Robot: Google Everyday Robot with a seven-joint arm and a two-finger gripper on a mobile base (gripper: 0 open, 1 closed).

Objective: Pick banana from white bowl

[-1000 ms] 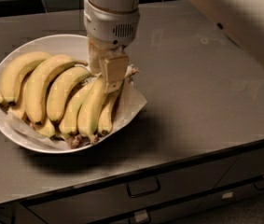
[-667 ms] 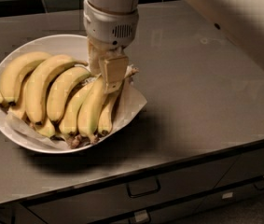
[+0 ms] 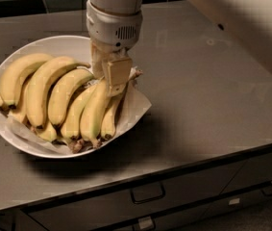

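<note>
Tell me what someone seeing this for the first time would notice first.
A wide white bowl heaped with yellow bananas sits at the left of the grey counter. The gripper hangs from above over the bowl's right side, at the upper end of the banana, the long one with a greenish stem end.

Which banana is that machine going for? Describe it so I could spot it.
On the grey counter sits a wide white bowl of bananas, with the gripper down at its right side. The banana lies right under that gripper, second from the right. It is long, nearly straight, greenish toward its dark stem, unlike the shorter, thinner banana beside it.
</note>
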